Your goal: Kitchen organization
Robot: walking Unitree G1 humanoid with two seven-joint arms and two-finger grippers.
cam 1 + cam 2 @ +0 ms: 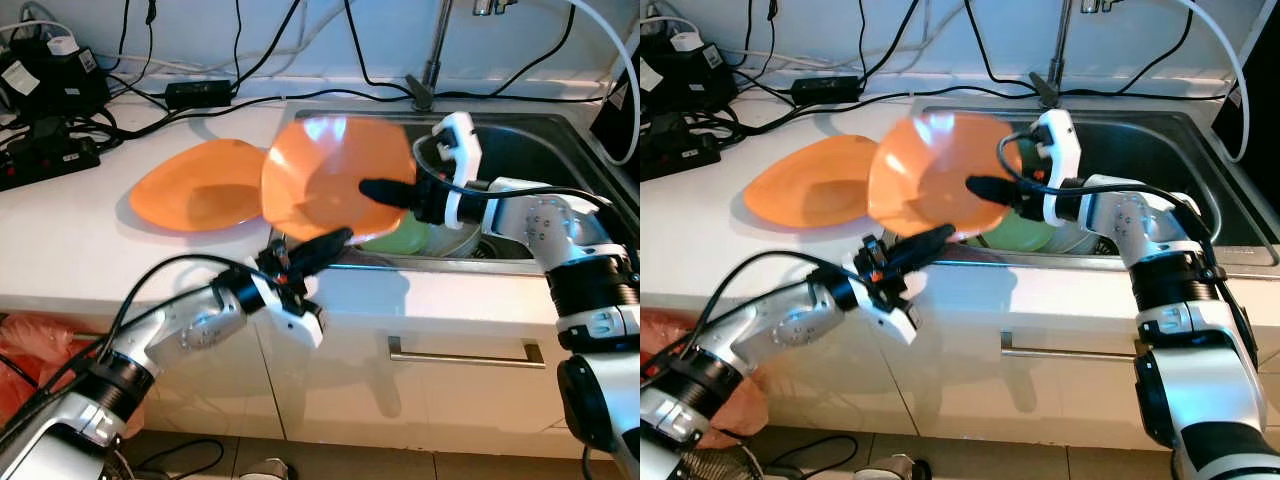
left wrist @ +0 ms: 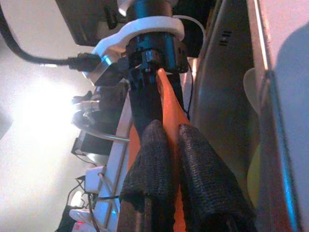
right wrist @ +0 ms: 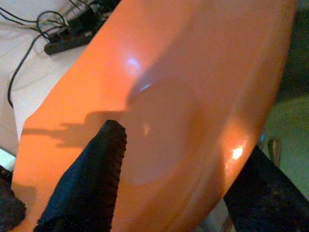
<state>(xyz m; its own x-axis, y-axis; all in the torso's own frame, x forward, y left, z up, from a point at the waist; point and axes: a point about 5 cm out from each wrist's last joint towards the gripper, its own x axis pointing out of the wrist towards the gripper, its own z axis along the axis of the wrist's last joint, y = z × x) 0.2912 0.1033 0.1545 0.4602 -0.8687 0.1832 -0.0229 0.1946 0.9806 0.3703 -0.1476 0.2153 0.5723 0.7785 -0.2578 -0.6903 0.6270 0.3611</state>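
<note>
An orange plate [image 1: 320, 170] is held up on a tilt over the left edge of the steel sink [image 1: 545, 140]. My left gripper [image 1: 325, 245] is shut on its lower rim; in the left wrist view the orange rim [image 2: 169, 106] runs between the two fingers [image 2: 149, 159]. My right gripper [image 1: 385, 192] reaches in from the sink side and is open around the same plate, one finger [image 3: 96, 174] lying on its face [image 3: 183, 87] and the other behind it. A second orange plate [image 1: 195, 190] lies flat on the white counter. Green and pale dishes [image 1: 410, 238] sit in the sink.
The faucet [image 1: 432, 60] stands behind the sink. Power strips and black cables [image 1: 50, 150] crowd the counter's back left. A drawer handle [image 1: 465, 352] is below the counter edge, and a red bag [image 1: 40, 350] is low on the left.
</note>
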